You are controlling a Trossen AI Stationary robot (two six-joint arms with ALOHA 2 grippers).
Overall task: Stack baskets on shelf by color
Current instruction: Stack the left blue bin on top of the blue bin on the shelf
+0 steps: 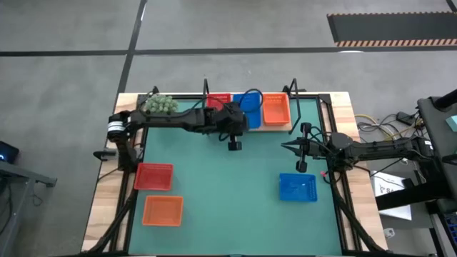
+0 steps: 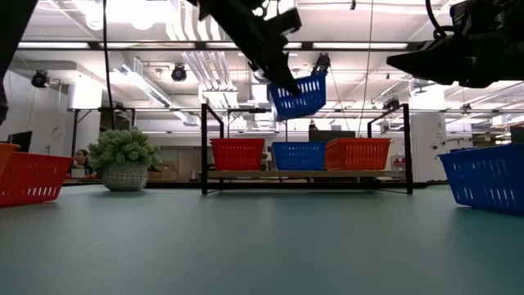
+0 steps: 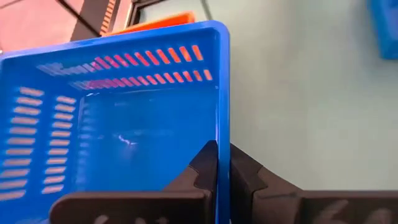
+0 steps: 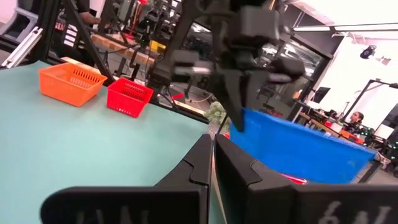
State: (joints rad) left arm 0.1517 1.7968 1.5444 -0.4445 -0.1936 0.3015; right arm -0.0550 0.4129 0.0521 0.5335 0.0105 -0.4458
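Observation:
My left gripper (image 3: 222, 149) is shut on a blue mesh basket (image 2: 299, 94) and holds it in the air above the shelf (image 2: 307, 174), over the blue basket (image 2: 299, 155) standing there. A red basket (image 2: 237, 153) and an orange basket (image 2: 358, 153) stand on the wooden board on either side of that one. In the high view the left gripper (image 1: 245, 114) is at the shelf's middle (image 1: 250, 127). My right gripper (image 1: 287, 146) is shut and hovers over the mat's right half, touching nothing. My left gripper pinches one side wall of the blue basket at its rim (image 3: 224, 134), one finger (image 3: 202, 168) inside the basket and the other (image 3: 245, 171) outside. The basket is lifted clear and hangs tilted (image 2: 304, 97) above the shelf.
On the green mat (image 1: 228, 193) a red basket (image 1: 153, 176) and an orange basket (image 1: 163, 210) lie at the left, and a blue basket (image 1: 298, 188) lies near the right gripper. A potted plant (image 1: 161, 105) stands at the shelf's left end. Black end frames (image 2: 205, 147) flank the shelf.

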